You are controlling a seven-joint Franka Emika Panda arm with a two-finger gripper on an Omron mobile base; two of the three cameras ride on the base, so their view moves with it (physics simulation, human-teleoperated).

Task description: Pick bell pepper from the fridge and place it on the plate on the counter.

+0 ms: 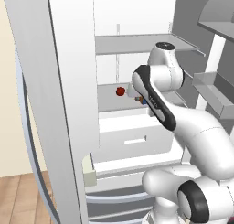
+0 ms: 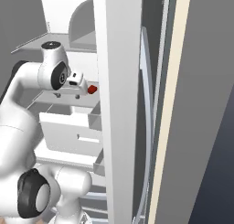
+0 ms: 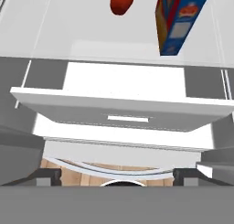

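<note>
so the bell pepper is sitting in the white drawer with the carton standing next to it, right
Not quite. The bell pepper is not in the drawer. It sits on the glass shelf above the drawer, as the hand view shows. The carton does stand next to it on that same shelf.
</note>
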